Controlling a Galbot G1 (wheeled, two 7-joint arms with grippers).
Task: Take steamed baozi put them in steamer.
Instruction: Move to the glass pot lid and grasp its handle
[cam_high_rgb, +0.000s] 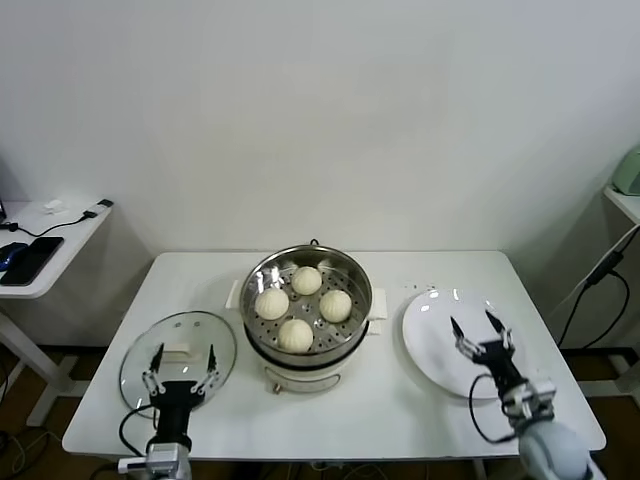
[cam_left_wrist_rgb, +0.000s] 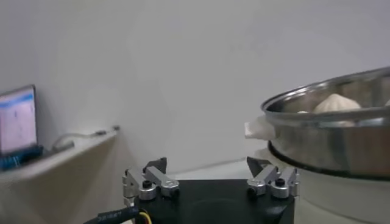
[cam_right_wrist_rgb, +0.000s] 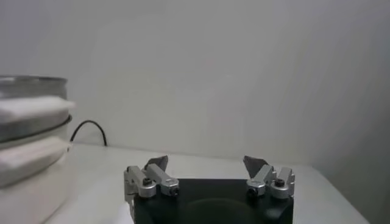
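Observation:
Several cream-white steamed baozi (cam_high_rgb: 296, 334) lie on the perforated tray inside the shiny round steamer (cam_high_rgb: 262, 275) at the table's middle. One baozi top (cam_left_wrist_rgb: 336, 102) shows over the steamer rim (cam_left_wrist_rgb: 317, 100) in the left wrist view. My left gripper (cam_high_rgb: 181, 358) hovers open over the near edge of the glass lid, left of the steamer, nothing between its fingers. My right gripper (cam_high_rgb: 479, 328) stands open above the white plate, right of the steamer, also empty. In the right wrist view the steamer's handle (cam_right_wrist_rgb: 30, 108) sits off to the side of the right gripper (cam_right_wrist_rgb: 207, 164).
A round glass lid (cam_high_rgb: 170, 340) with a white handle lies flat at the front left. A bare white plate (cam_high_rgb: 430, 345) rests at the front right. A side desk with a phone (cam_high_rgb: 30, 258) and cables stands far left. A black cable (cam_right_wrist_rgb: 88, 129) runs behind the steamer.

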